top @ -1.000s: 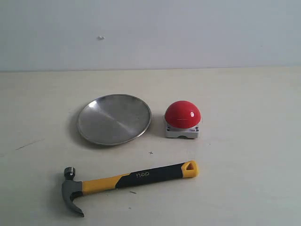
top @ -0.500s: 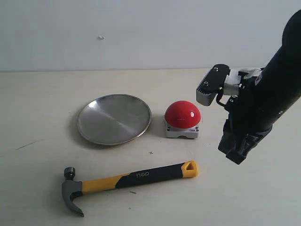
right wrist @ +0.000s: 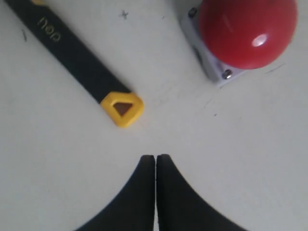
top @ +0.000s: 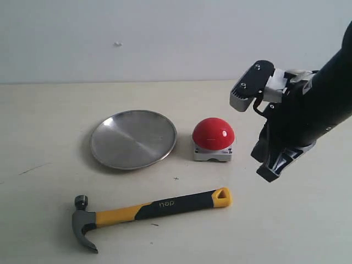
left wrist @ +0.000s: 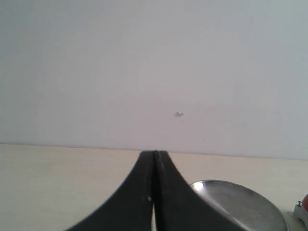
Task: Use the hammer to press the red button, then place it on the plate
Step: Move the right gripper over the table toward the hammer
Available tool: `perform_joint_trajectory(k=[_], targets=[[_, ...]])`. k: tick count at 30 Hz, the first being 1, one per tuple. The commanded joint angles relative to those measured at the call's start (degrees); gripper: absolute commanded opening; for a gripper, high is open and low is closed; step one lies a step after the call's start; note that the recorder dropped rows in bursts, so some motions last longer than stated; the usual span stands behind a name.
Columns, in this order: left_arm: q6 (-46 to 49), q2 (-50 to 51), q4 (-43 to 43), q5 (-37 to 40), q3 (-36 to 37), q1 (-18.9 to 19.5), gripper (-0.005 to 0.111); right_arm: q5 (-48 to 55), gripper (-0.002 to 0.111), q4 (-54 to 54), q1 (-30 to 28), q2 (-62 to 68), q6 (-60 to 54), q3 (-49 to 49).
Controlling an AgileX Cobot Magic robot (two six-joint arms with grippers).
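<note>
**Hammer.** The hammer (top: pixel 148 212) lies flat on the pale table (top: pixel 49 115), nearest the viewer, with no gripper touching it. Its dark steel head sits at the left end, claw curving toward the near edge. The yellow-and-black handle runs to the right, angled slightly away, and ends in a yellow holed tip.

**Plate.** The plate (top: pixel 133 139) rests farther back, beyond the handle's left half. Its brushed surface is bare.

**Red button.** The red button (top: pixel 213 133) stands on its grey square base just to the right of the plate. The two are close but apart.

**Right gripper.** The right gripper (top: pixel 270 171) hangs above the table to the right of the button, beyond and to the right of the handle's yellow tip. It is tilted downward. Its wrist camera shows the two dark fingers (right wrist: pixel 139 192) pressed together, clenched and empty. The holed tip lies near them on the table and the button sits off to one side.

**Left gripper.** The left gripper (left wrist: pixel 154 155) is outside the exterior view. Its own camera shows the fingers closed flat against each other, grasping nothing. Beyond them are the wall (left wrist: pixel 144 57), part of the plate's rim and a sliver of the button's base.
</note>
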Motion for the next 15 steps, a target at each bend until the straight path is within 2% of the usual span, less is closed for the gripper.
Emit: perform_joint_trajectory(k=[1,8,15], targets=[[-0.1,-0.3,0.1,-0.1,0.0,0.2,0.0,-8.0,0.0,1.9,0.0,-3.0,0.5,4.9],[-0.1,-0.3,0.1,-0.1,0.0,0.2,0.0,-6.2,0.0,7.0,0.0,-3.1,2.1,6.3],[-0.1,-0.3,0.1,-0.1,0.0,0.2,0.0,-3.9,0.0,2.8,0.0,2.5,3.1,2.9]])
